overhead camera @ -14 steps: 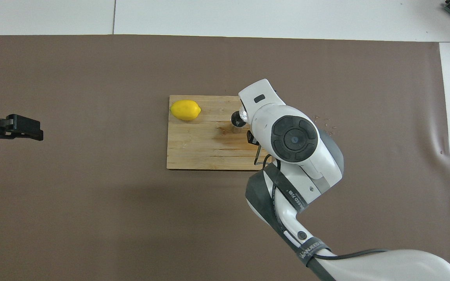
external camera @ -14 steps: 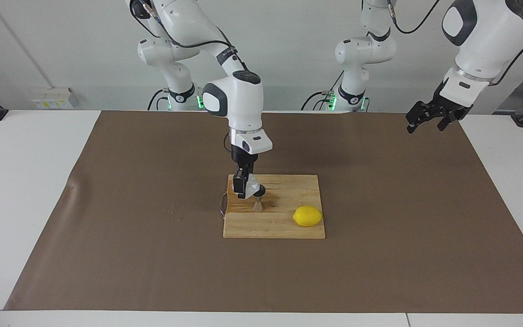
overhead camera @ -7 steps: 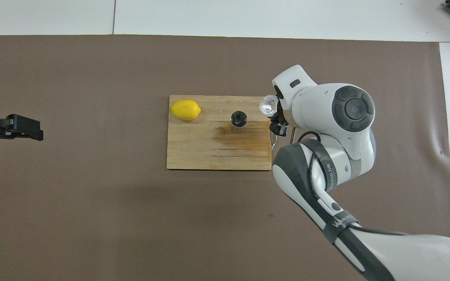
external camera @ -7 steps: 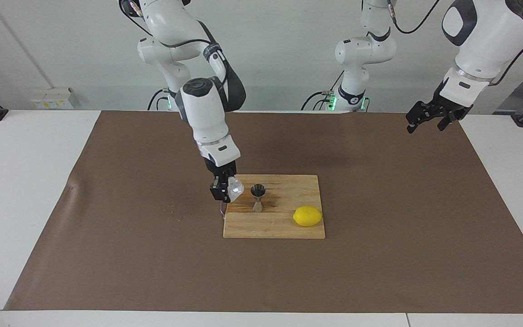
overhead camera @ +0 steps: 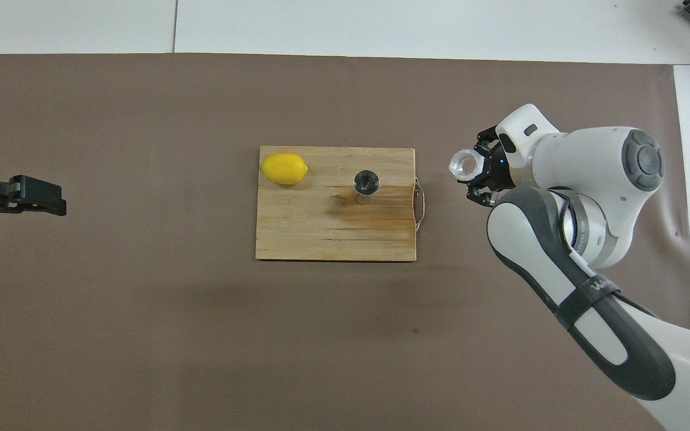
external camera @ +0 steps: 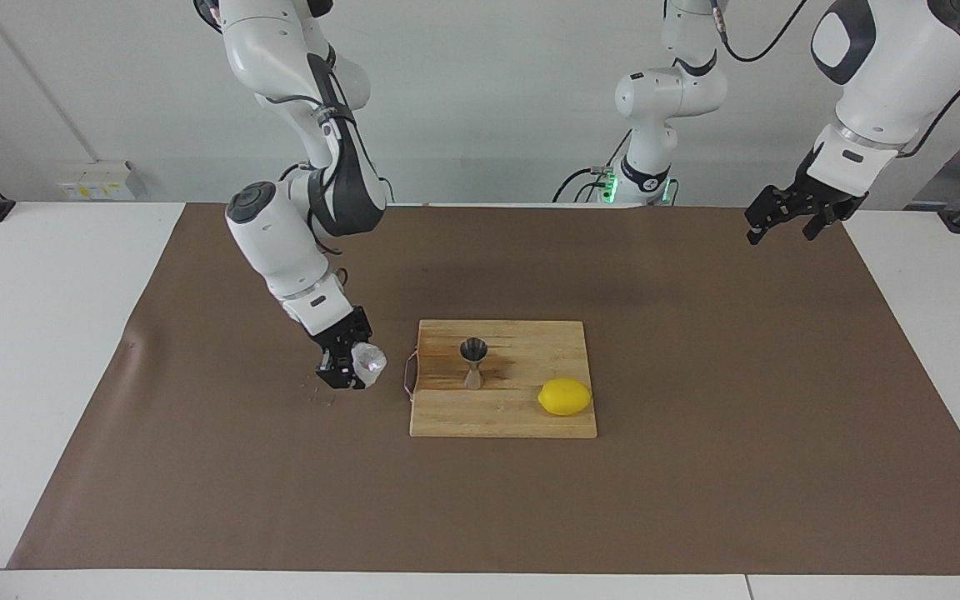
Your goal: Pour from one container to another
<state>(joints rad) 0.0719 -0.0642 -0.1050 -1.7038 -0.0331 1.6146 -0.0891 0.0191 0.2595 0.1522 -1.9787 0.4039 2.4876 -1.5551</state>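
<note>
Two arms share a white counter spread with a brown mat, and the right arm is the one at work. At the mat's middle lies a wooden cutting board with a thin wire handle at its end toward the right arm. On it rest a yellow lemon at the corner farthest from the robots, toward the left arm's end, and the steel jigger, upright near the board's middle, well apart from the lemon.

Off the board, over bare mat toward the right arm's end, the right gripper has its jaws closed on the clear cup (small, crinkled), held low and tilted with its mouth toward the board. Nothing stands between cup and jigger but the board's handle. A few small specks lie on the mat just by the gripper.

The left gripper waits high over the middle of the mat's side edge at its own end, jaws apart and holding nothing.

Only the overhead view looks into the cup's round mouth and the jigger's bowl, while the facing view alone shows how low the cup hangs.
</note>
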